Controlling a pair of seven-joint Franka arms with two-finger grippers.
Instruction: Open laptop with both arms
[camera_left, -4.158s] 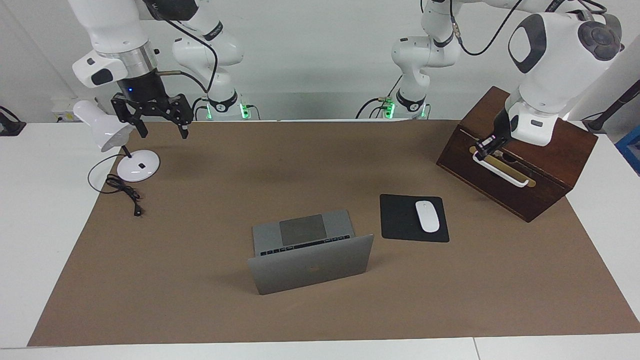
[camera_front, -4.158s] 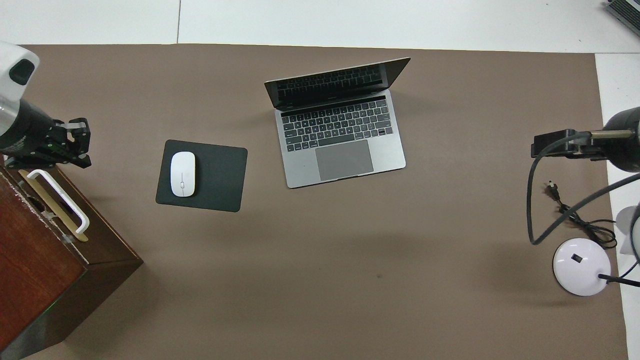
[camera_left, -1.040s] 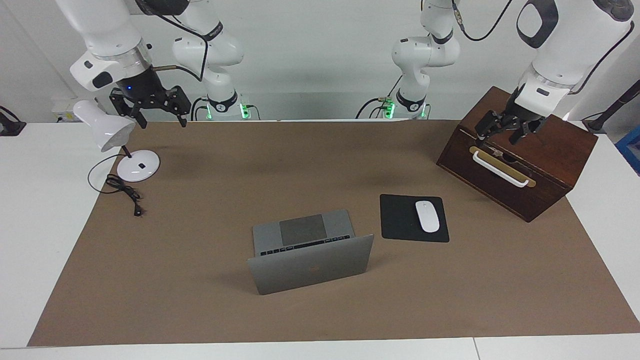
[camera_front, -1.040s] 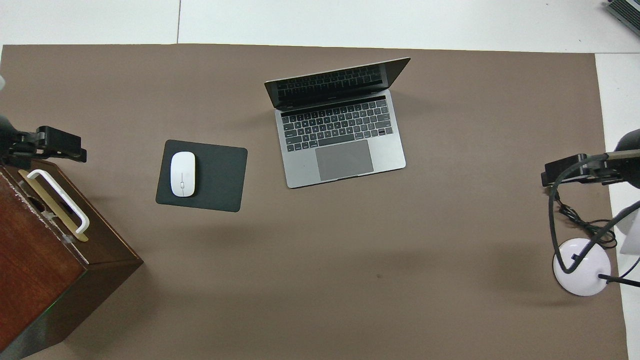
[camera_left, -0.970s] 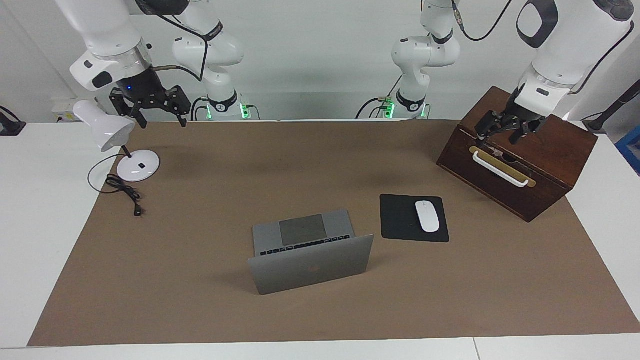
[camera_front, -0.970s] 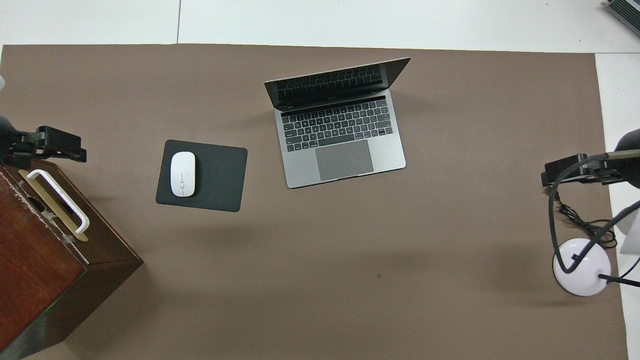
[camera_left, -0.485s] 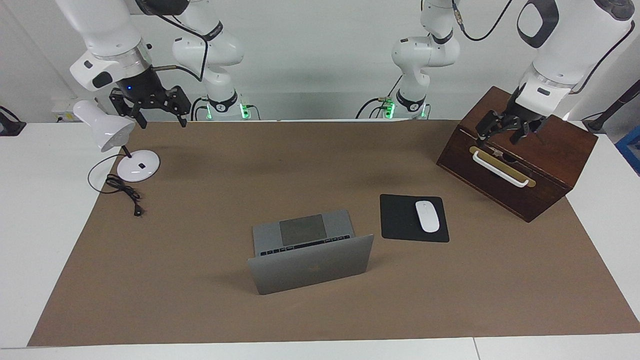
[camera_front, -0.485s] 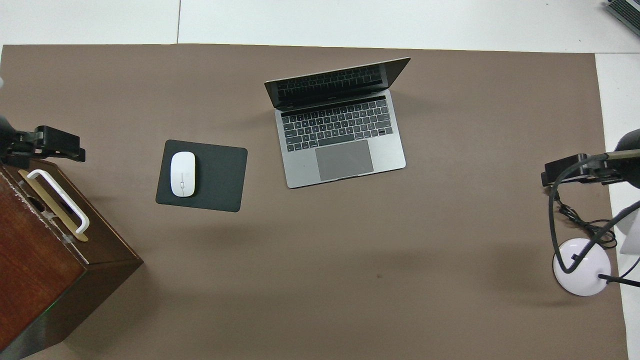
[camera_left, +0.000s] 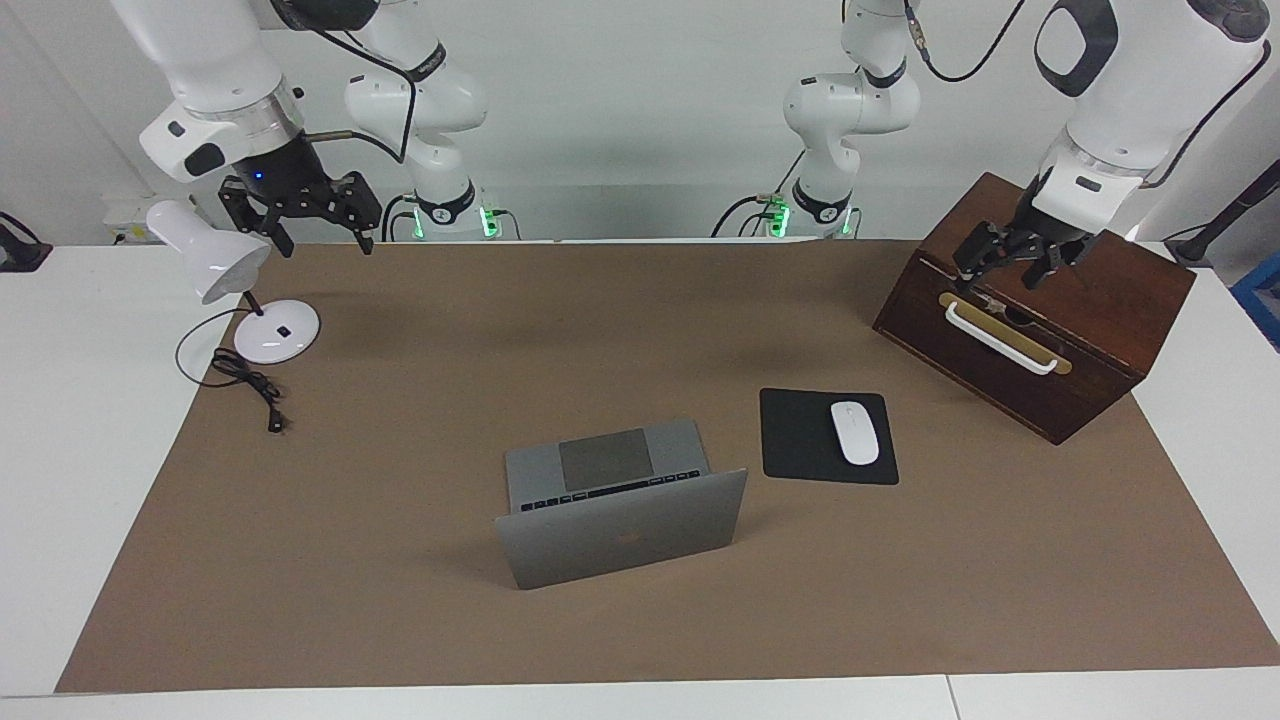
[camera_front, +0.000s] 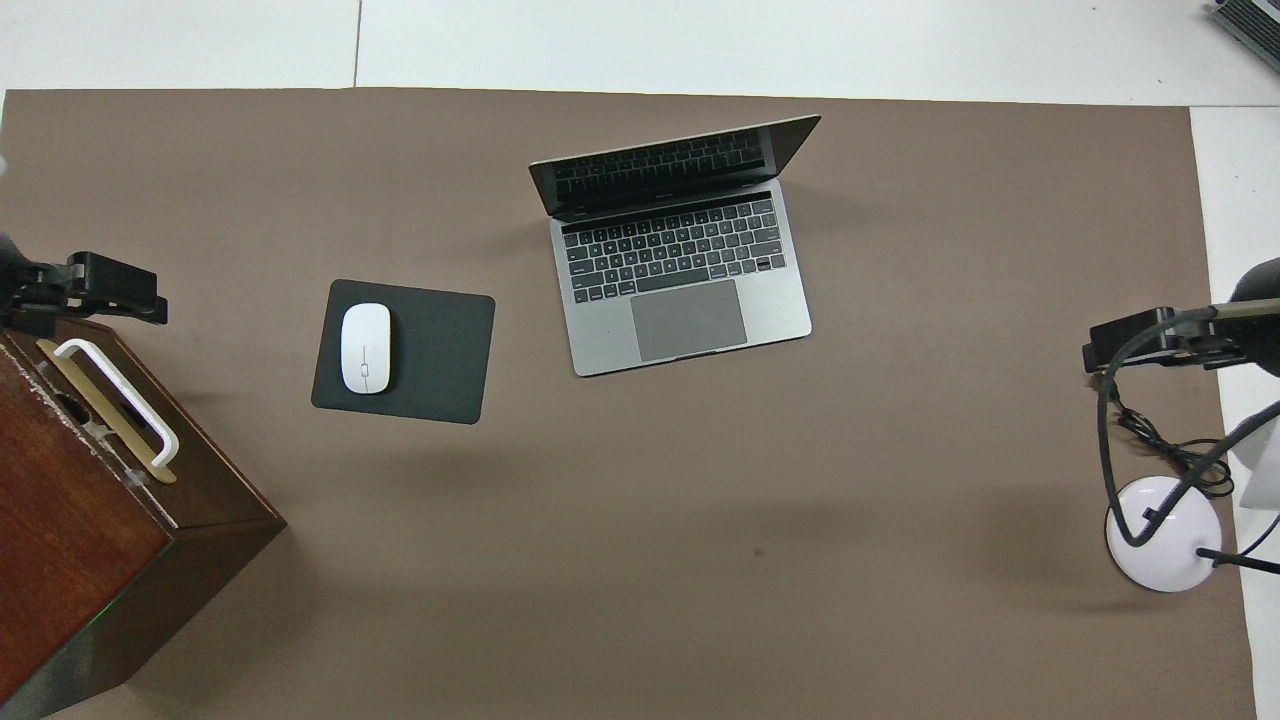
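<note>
While shut, wooden box (camera_left: 1040, 310), contents hidden.

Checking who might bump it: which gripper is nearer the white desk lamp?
Right. The right gripper hangs just above the white desk lamp; the left gripper is over the dark wooden box.

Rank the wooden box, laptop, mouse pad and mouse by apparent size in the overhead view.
1. wooden box, though cropped and near the camera
2. laptop
3. mouse pad
4. mouse

Bright even light, soft shadows, sharp focus
</note>
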